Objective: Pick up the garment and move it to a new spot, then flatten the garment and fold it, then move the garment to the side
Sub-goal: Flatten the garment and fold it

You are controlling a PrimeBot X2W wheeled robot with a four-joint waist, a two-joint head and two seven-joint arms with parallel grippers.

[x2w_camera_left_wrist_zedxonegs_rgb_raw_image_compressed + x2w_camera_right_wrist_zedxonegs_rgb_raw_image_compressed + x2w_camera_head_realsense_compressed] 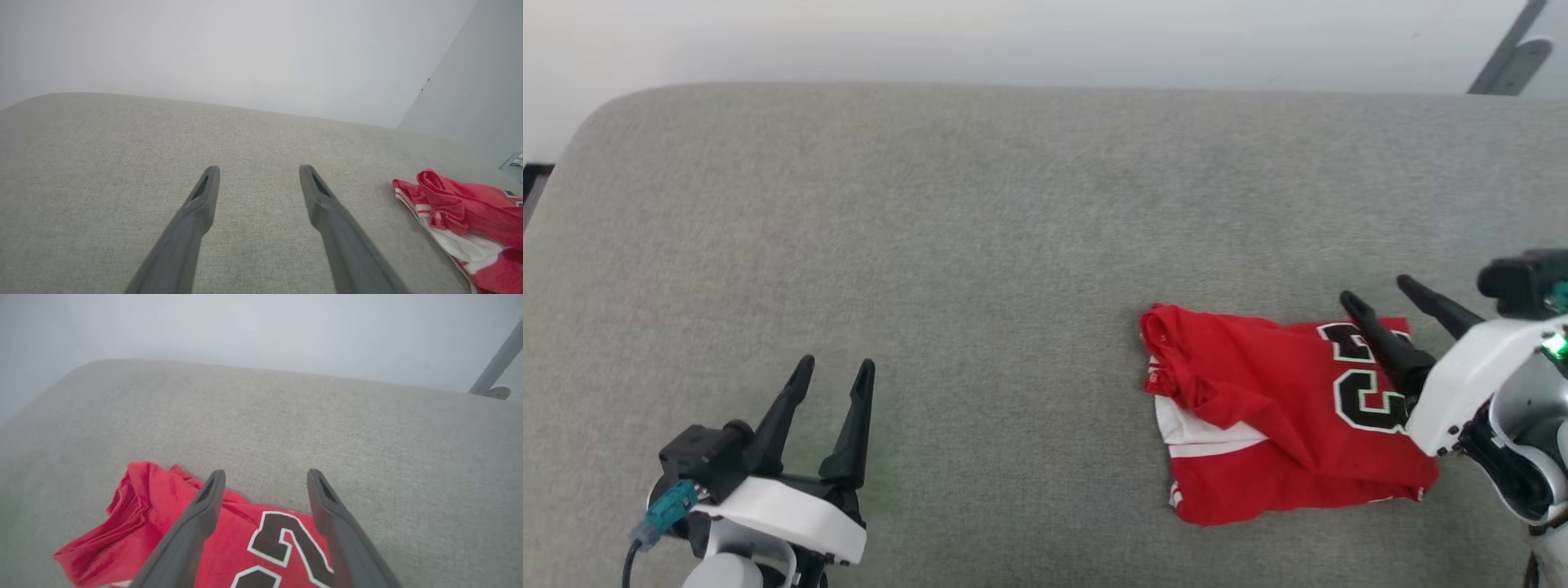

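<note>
The folded shirt (1258, 408) lies on the grey surface (931, 204), its numbered end under the right jaws, which stand wide open and hold nothing. The left jaws, also open and empty, have it well off to their right. The set-down looks done, so lift the right jaws straight up, lest a tip snag cloth. The right wrist view shows the number between those jaws. The left wrist view shows a raised rumple at the shirt's other end.

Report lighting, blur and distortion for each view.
Head view: soft even light, sharp, weak shadows under the garment. Left wrist view: wide-angle bend along the cushion edge, left gripper slightly soft. Right wrist view: similar softness, right gripper blurred near the lens.
</note>
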